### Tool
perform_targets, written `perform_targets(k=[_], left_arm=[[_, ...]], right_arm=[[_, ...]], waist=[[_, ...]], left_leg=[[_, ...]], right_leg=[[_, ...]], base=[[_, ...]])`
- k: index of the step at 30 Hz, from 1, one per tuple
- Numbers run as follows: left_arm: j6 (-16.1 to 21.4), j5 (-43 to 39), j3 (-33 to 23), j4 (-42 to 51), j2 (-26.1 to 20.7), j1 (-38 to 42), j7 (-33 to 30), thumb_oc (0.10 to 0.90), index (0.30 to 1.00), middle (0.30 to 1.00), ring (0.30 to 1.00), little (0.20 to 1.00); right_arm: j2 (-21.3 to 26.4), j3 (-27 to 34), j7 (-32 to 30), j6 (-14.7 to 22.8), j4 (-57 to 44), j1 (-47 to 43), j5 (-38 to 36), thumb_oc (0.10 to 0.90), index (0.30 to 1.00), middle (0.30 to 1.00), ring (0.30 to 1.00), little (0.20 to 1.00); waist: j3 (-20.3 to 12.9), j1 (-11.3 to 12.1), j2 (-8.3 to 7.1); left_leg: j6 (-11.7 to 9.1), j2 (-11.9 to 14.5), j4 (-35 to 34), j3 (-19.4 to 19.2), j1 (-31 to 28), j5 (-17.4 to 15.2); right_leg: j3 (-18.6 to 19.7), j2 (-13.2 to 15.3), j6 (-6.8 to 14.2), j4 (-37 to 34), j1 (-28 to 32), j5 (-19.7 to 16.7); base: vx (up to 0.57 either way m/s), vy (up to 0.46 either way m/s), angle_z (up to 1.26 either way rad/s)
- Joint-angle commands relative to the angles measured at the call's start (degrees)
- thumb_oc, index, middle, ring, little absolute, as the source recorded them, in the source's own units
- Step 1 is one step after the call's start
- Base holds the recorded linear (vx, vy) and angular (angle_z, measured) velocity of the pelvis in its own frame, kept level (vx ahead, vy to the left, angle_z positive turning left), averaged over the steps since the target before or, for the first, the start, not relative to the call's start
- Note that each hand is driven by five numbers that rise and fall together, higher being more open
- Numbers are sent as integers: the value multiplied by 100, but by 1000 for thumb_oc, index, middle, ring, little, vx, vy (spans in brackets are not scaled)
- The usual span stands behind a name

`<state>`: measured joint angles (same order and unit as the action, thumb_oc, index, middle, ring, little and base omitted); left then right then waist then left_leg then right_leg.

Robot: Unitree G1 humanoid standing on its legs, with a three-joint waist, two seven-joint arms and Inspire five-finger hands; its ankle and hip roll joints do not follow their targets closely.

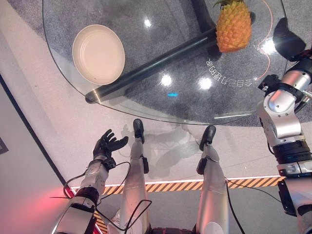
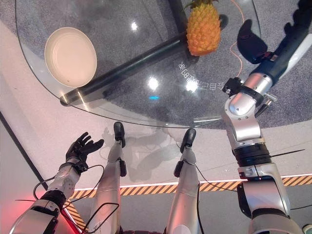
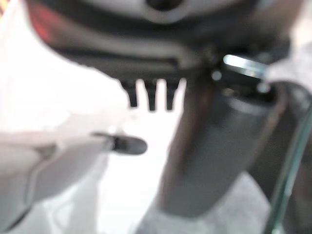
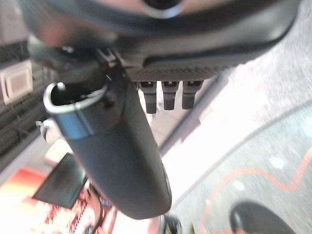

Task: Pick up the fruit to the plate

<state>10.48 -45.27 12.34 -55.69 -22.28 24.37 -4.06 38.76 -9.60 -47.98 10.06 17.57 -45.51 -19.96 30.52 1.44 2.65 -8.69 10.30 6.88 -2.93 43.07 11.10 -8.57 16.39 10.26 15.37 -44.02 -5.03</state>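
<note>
Now reaching: right hand (image 4: 146,146) near pineapple (image 1: 233,29), fingers straight, empty. Left hand (image 1: 108,144) open, idle. Grip body upright, then carry to plate (image 1: 98,53), well left of pineapple.

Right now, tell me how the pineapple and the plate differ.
The pineapple is orange-yellow, rough and tall with a green crown; the plate is cream, smooth, shallow and empty. The pineapple sits on the robot's right side, the plate on its left. Both rest on the glass table, well apart.

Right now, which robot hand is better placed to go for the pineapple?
Probably the right robot hand: it is raised beside the glass table near the pineapple. The left robot hand hangs open below the table's near edge.
</note>
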Motion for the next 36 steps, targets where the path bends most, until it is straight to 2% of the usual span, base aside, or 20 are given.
perform_targets(k=[1,10,21,31,36], left_arm=[[230,219,-129,-76,6,-340,-55,800,900,900,900,900],[223,212,-46,-33,147,-353,-109,800,900,900,900,900],[189,275,25,3,218,-324,-125,800,900,900,900,900],[159,229,86,-6,244,-311,-123,800,900,900,900,900],[153,248,123,-23,243,-302,-117,800,900,900,900,900]], right_arm=[[313,82,187,165,-671,-372,528,800,900,900,900,900],[112,-59,521,-87,-850,-498,555,800,900,900,900,900],[-39,-254,783,-296,-1018,-521,488,800,900,900,900,900],[-125,-439,791,-549,-900,-705,517,800,900,900,900,900],[-120,-450,649,-673,-723,-784,455,800,900,900,900,900]], waist=[[-73,27,2],[-73,51,109],[-73,71,107],[-73,104,213],[-73,124,208]], left_leg=[[89,-6,369,161,-17,-432],[97,-27,310,99,-72,-385],[97,-19,270,78,-55,-332],[94,-34,264,38,-100,-312],[98,-39,263,47,-108,-312]], right_leg=[[-138,230,188,-114,-128,-264],[-128,258,175,-92,-120,-236],[-154,267,176,-99,-143,-261],[-142,313,173,-94,-142,-271],[-159,314,172,-102,-116,-274]], base=[[0,0,0],[5,14,0],[0,0,0],[2,7,0],[0,0,0]])
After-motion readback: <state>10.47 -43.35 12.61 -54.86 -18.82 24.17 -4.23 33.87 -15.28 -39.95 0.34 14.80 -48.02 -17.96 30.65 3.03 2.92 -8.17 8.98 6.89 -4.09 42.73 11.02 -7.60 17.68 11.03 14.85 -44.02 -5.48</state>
